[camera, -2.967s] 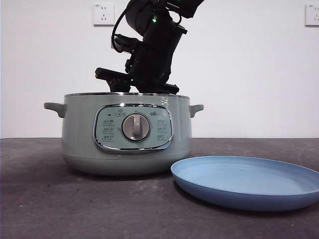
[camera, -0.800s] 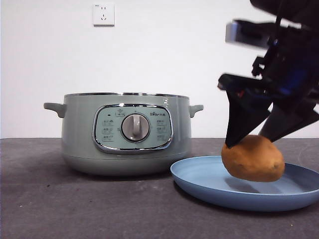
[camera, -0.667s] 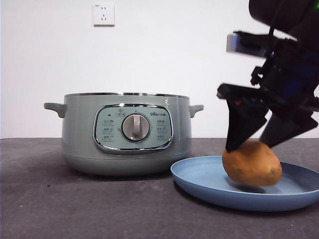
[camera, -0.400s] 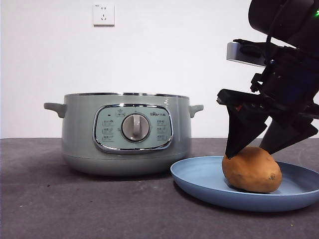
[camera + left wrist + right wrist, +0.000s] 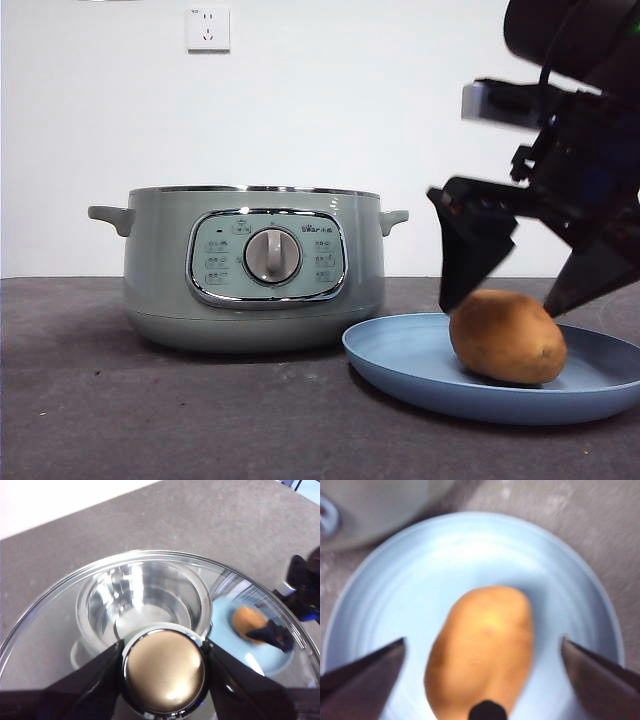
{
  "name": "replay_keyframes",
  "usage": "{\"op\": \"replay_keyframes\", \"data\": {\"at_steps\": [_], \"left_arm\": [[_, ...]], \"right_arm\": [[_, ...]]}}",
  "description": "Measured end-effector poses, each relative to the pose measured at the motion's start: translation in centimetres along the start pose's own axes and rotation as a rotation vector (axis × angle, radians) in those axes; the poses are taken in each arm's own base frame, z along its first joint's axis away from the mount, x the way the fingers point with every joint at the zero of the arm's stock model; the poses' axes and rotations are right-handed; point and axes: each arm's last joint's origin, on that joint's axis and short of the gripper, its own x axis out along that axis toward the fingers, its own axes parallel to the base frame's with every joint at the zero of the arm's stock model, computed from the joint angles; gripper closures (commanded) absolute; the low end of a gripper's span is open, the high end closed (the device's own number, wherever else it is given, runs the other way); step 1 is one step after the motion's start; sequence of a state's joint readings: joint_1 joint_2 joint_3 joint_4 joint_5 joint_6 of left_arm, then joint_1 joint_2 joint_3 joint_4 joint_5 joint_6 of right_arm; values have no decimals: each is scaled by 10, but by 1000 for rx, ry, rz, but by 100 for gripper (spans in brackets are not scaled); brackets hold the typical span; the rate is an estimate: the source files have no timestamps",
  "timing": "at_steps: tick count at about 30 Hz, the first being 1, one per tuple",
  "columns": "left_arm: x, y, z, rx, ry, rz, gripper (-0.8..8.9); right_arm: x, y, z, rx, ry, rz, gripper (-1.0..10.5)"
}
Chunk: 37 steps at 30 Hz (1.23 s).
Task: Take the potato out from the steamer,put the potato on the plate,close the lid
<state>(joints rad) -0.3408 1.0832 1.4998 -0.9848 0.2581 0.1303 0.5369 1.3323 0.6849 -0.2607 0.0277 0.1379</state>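
The orange-brown potato [image 5: 507, 337] lies on the light-blue plate [image 5: 400, 362], right of the sage-green steamer [image 5: 255, 267], which stands without its lid. My right gripper [image 5: 502, 305] hangs just above the potato, open, its jaws spread wide to either side and clear of it. In the right wrist view the potato [image 5: 482, 647] rests free in the middle of the plate [image 5: 385, 580] between the open jaws of the right gripper [image 5: 482, 640]. My left gripper [image 5: 163, 672] is shut on the knob [image 5: 164, 667] of the glass lid [image 5: 50, 615], held above the open steamer [image 5: 145, 600].
The dark grey table [image 5: 150, 410] runs in front of the steamer and plate. A white wall with a socket [image 5: 208, 28] stands behind. Through the lid glass the plate [image 5: 227, 625] and potato [image 5: 248, 621] show beside the pot.
The right gripper carried the potato from the steamer over to the plate, lowered it onto the plate, then opened its jaws and let go. The steamer and plate stayed put.
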Motion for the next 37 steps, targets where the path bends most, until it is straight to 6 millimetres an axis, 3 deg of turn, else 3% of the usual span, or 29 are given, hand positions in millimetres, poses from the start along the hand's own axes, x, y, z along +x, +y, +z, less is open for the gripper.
{"op": "replay_keyframes", "data": {"at_steps": [7, 17, 26, 33, 37], "left_arm": [[55, 7, 16, 20, 4, -33, 823], [138, 14, 23, 58, 16, -69, 823], [196, 24, 15, 52, 54, -72, 823], [227, 29, 6, 53, 81, -73, 823], [242, 31, -1, 48, 107, -57, 823]], "right_arm": [[-32, 1, 11, 0, -79, 9, 372], [-114, -1, 13, 5, -257, 34, 379], [-185, -5, 5, 11, -445, 60, 379], [-216, -6, 3, 13, -537, 72, 380], [-220, -6, 4, 13, -538, 73, 380]]}}
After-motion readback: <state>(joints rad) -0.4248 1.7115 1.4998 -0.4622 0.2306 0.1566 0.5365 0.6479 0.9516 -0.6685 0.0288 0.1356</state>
